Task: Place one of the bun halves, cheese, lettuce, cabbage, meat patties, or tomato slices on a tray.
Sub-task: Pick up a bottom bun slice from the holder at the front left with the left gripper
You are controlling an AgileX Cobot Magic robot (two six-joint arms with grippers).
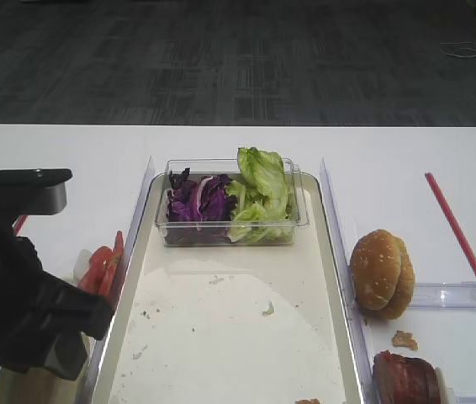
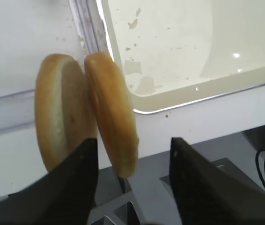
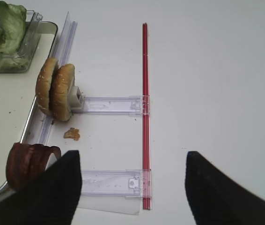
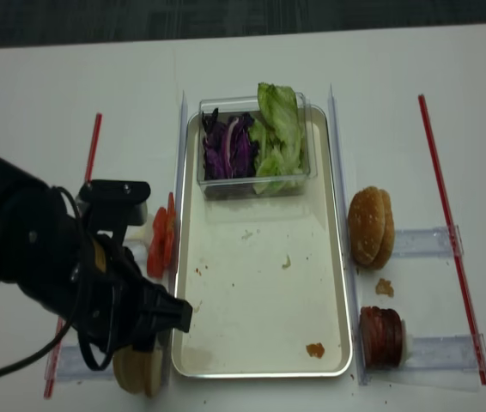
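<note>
The tray (image 4: 260, 292) lies lengthwise down the middle of the white table (image 4: 37, 112), its off-white bottom flecked with crumbs. At its far end stands a clear plastic tub (image 4: 299, 178) with the purple cabbage (image 4: 226, 150) in its left part and the lettuce (image 4: 279, 129) in its right, one leaf rising above the rim.

The left gripper (image 2: 132, 154) hangs over the bun halves by the tray's near left corner. Only the left wrist view shows its business end: two dark fingers (image 2: 76, 183) stand apart with the pale bun halves (image 2: 85, 108) on edge just outside the tray's rim. The nearer half sits in the gap between the fingers, the other half before the left finger; whether either finger presses on the bread cannot be told. In the overhead view the arm covers only the upper part of those halves (the rest shows below the black gripper). The tomato slices (image 4: 159, 240) stand on edge just left of the tray.

The right gripper (image 3: 132, 187) appears only in its own wrist view, fingers wide apart with nothing between them, over a clear plastic rail (image 3: 114, 183) and a red strip (image 3: 145, 117). Two browner speckled buns (image 4: 370, 227) stand on edge right of the tray, and the meat patties (image 4: 382, 336) nearer, with a crumb (image 3: 71, 134) between.
</note>
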